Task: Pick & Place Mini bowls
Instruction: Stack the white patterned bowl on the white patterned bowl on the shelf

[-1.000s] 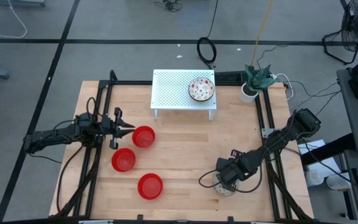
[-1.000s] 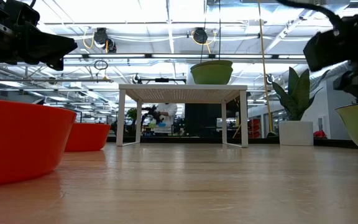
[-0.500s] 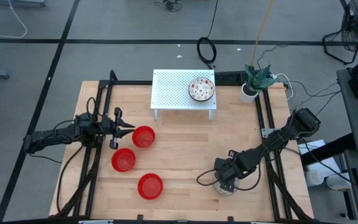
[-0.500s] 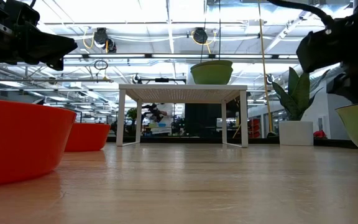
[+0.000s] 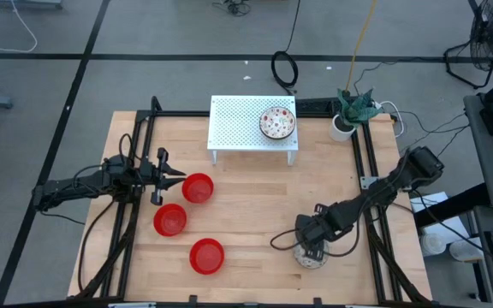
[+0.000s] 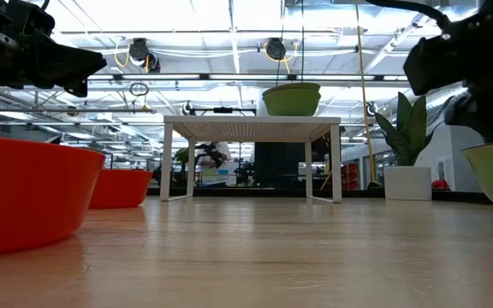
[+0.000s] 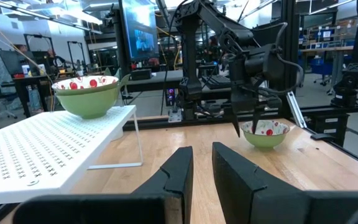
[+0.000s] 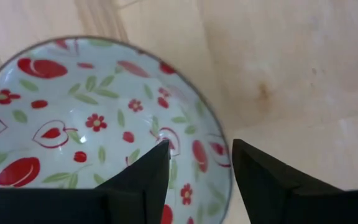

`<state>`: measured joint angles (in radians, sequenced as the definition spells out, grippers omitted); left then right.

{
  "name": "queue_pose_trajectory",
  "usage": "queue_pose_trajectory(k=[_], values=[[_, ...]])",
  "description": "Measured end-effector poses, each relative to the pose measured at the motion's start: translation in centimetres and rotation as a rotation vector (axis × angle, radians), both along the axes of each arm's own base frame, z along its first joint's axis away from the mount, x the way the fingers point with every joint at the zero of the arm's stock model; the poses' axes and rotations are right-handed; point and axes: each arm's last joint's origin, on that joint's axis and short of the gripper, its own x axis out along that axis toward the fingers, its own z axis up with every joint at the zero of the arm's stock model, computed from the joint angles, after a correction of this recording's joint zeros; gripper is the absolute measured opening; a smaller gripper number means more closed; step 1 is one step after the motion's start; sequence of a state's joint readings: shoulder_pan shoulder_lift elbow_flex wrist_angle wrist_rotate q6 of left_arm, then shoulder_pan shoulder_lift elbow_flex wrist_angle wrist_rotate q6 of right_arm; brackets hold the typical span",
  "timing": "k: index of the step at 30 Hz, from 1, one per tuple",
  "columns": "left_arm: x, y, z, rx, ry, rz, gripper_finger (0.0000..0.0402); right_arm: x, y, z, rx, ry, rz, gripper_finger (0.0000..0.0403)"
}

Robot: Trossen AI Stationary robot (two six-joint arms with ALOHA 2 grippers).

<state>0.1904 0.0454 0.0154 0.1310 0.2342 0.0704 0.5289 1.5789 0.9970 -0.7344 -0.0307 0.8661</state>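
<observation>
Right gripper (image 5: 309,249) down low over the near right of the bench (image 5: 255,205), pointing straight down. Fingers (image 8: 138,180) parted a little, straddling the rim of a floral bowl (image 8: 92,124), one inside and one outside; closed on the rim or not, cannot tell. Glossy white inside on that bowl, round and shallow, with red blossoms and green leaves; green outer wall in the left wrist view; upright on the pale wood grain, mouth up, directly beneath the gripper.

Left gripper (image 5: 168,174) hovering at the left side of the bench, level, aimed right, fingers (image 7: 179,177) slightly apart and holding nothing. Just beyond its tips, a plain red bowl (image 5: 198,187); nearer, a second red bowl (image 5: 170,220); nearest, a third red bowl (image 5: 206,256). All three glossy, round, mouths up.

At the far middle, a white perforated stand (image 5: 238,124) on thin legs, carrying another floral bowl (image 5: 277,121) toward its right end. At the far right corner, a white cup with a green plant (image 5: 349,111).
</observation>
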Motion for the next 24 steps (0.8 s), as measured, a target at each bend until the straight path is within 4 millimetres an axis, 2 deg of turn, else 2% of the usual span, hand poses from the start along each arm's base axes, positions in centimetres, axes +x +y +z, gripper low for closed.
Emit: queue_pose_trajectory(k=[5,24], values=[[0.00,0.00,0.00,0.000,0.000,0.000,0.0065,-0.01,-0.43,0.53,0.005,-0.016,0.014,0.0160],[0.00,0.00,-0.01,0.000,0.000,0.000,0.0065,0.17,-0.54,0.56,0.046,-0.008,0.024,0.0160]])
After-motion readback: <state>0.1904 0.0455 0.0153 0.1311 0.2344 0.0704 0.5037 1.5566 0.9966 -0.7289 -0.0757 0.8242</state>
